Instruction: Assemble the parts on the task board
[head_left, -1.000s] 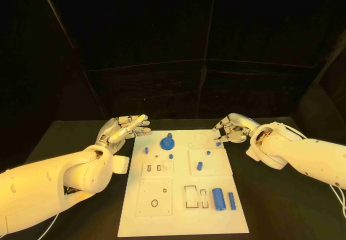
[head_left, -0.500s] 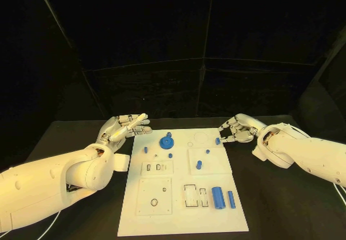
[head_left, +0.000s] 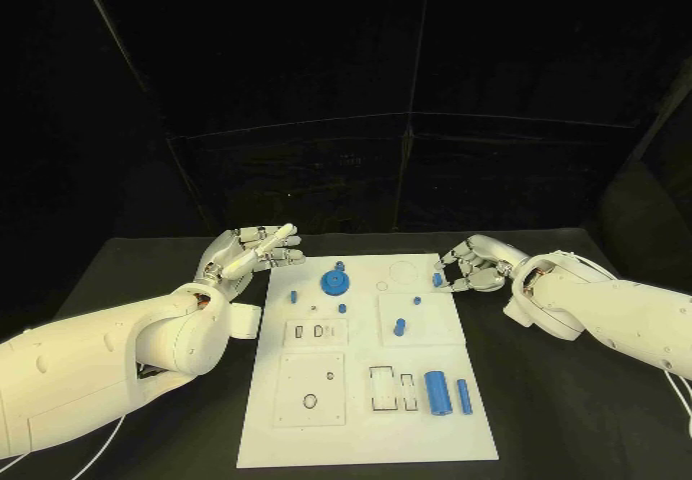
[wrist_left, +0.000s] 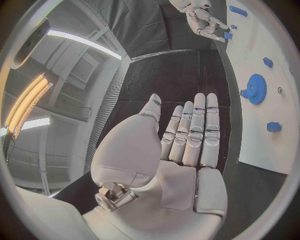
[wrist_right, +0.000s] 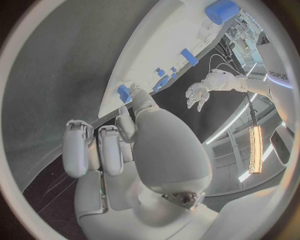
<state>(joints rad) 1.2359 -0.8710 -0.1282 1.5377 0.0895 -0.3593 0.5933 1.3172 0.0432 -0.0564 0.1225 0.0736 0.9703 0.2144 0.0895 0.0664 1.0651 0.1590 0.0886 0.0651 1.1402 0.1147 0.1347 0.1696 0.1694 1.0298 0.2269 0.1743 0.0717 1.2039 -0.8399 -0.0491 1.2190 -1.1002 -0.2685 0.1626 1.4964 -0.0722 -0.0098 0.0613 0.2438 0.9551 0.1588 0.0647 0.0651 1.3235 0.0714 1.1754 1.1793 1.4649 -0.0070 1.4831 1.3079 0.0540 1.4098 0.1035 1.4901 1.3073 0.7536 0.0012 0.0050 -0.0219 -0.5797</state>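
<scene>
While the left hand (head_left: 254, 250) hovers just off the task board's (head_left: 361, 400) far left corner, fingers straight, spread and holding nothing, the blue gear (head_left: 336, 284) lies on the board just beside it. Farther right, small blue parts dot the white plate. At the far right corner, the right hand (head_left: 472, 265) curls its fingers beside a small blue piece (head_left: 438, 280); whether it grips it, I cannot tell.

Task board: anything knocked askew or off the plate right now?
Nothing stands out. The task board lies flat, the gear and two cylinders sit on it, and no parts lie on the table.
</scene>
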